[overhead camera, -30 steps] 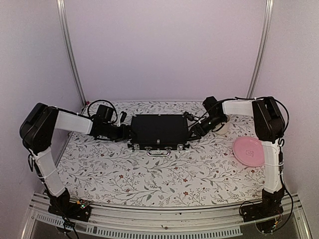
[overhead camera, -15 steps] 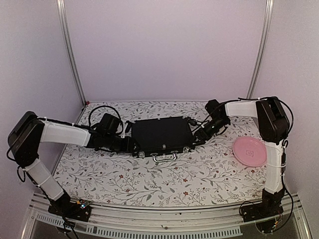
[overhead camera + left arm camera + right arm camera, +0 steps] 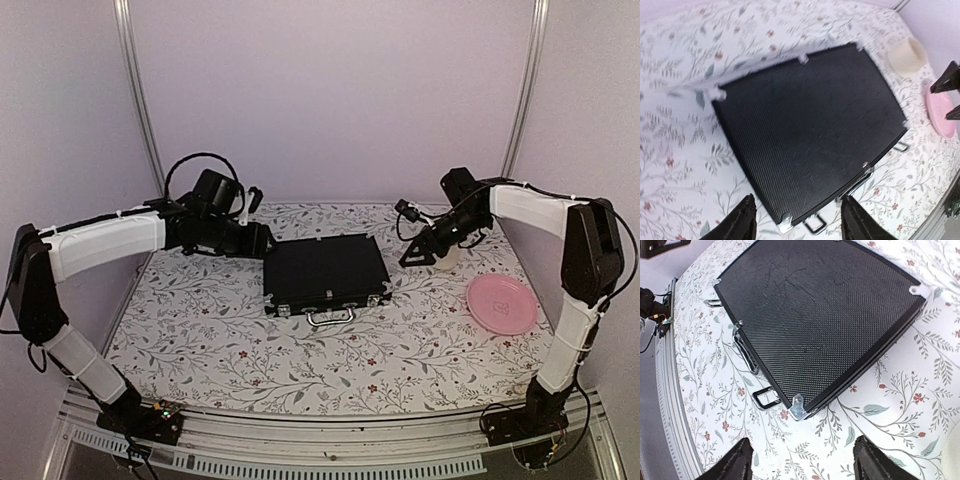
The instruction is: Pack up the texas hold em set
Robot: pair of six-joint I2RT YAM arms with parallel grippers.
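- The shut briefcase [image 3: 325, 272] lies flat mid table [image 3: 250, 350], long axis left to right, slightly skewed, handle [image 3: 328, 317] toward the near edge.
- The left gripper [image 3: 262, 240] and right gripper [image 3: 410, 255] hang off its ends, fingers wide, holding nothing.

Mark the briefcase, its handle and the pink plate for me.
briefcase [image 3: 325, 270], top external view, middle of the closed lid.
handle [image 3: 328, 318], top external view, centre of the silver bar.
pink plate [image 3: 503, 304], top external view, bare middle.

My left arm [image 3: 100, 235], my right arm [image 3: 530, 208]: white link covers, black joints and bases. Black cables [image 3: 185, 160] looped at wrists. My fingers [image 3: 742, 225]: two per wrist, matte black, tapered.
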